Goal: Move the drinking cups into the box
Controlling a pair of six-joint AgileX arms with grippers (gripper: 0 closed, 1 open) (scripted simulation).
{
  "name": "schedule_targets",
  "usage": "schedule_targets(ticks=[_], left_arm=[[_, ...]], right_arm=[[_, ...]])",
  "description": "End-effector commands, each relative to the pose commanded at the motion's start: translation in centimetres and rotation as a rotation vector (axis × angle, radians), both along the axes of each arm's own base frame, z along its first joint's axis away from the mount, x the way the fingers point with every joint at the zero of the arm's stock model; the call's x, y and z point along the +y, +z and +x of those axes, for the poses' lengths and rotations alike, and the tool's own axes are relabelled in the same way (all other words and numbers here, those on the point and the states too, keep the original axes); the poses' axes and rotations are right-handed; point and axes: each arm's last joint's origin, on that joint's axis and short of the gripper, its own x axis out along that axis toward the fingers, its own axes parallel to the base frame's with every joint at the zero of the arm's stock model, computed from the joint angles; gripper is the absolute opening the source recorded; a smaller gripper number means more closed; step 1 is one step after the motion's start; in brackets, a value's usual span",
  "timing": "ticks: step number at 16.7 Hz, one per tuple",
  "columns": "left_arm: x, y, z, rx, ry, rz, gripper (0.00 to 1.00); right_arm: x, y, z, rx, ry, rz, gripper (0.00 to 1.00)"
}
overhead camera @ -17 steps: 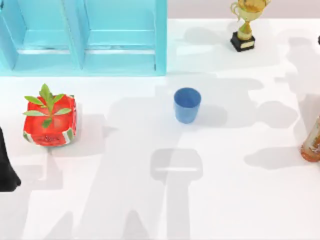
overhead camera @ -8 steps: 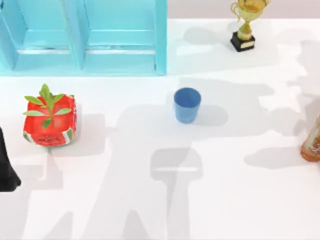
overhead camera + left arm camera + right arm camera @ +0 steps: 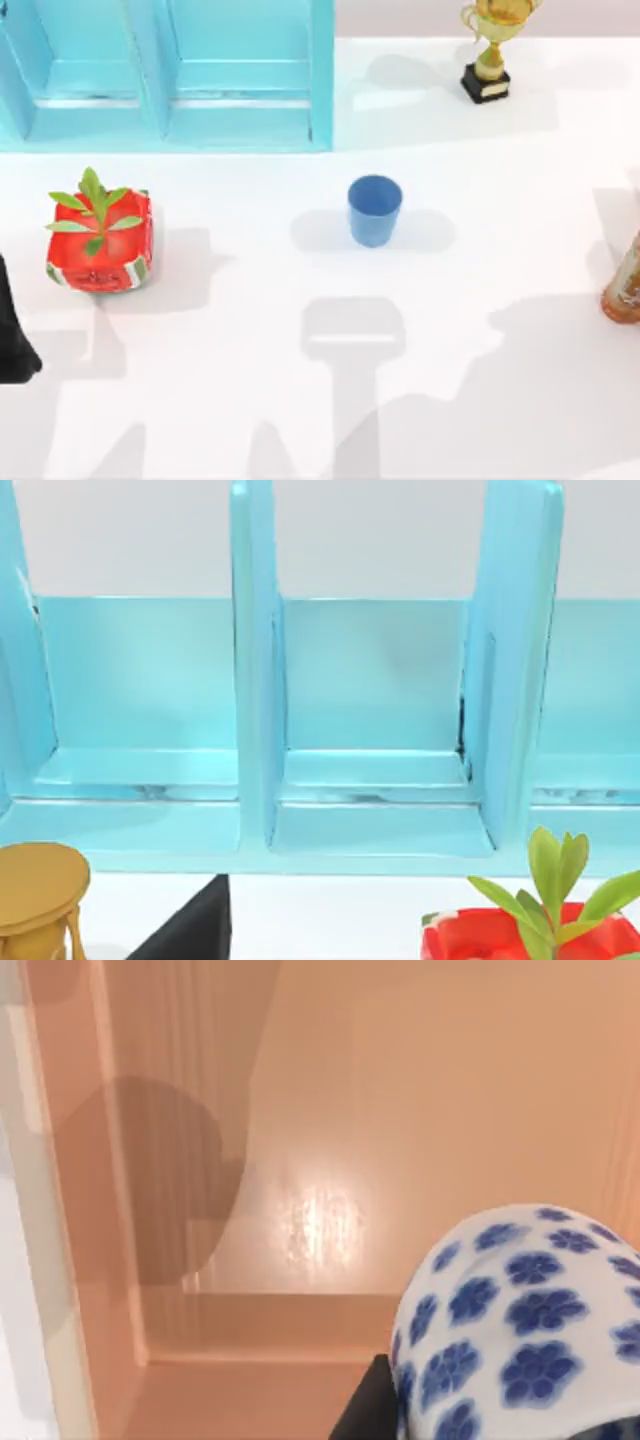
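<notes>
No writing is legible; the right tool's state beside the floral cup (image 3: 520,1320) cannot be told.

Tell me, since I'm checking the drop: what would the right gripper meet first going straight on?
Probably the orange box floor, seen past the floral cup it carries; depth is unclear.

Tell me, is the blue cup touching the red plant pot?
Apart. The top view shows the blue cup near the table's middle and the red plant pot toward the left, with a wide stretch of bare white table between them.
</notes>
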Motion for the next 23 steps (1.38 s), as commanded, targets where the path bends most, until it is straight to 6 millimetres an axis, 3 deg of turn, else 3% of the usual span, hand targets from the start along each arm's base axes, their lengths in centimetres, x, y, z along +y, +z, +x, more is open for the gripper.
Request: schedule_targets(ticks=[3,5,11,18,23], left_arm=[[0.0,0.0,0.0,0.0,0.0,0.0,1.0],[0.0,0.0,0.0,0.0,0.0,0.0,1.0],[0.0,0.0,0.0,0.0,0.0,0.0,1.0],[0.0,0.0,0.0,0.0,0.0,0.0,1.0],[0.0,0.0,0.0,0.0,0.0,0.0,1.0]], right_arm=[[-1.1,0.1,-4.5,-0.007,-0.001,-0.001,0.0],[-1.3,0.1,-5.9,-0.008,-0.002,-0.002,0.0],[-1.3,-0.3,-5.8,-0.007,-0.001,-0.001,0.0],[-1.3,-5.9,-5.9,-0.012,-0.002,-0.005,0.0],[-1.3,-6.4,-5.9,-0.008,-0.002,-0.002,0.0]])
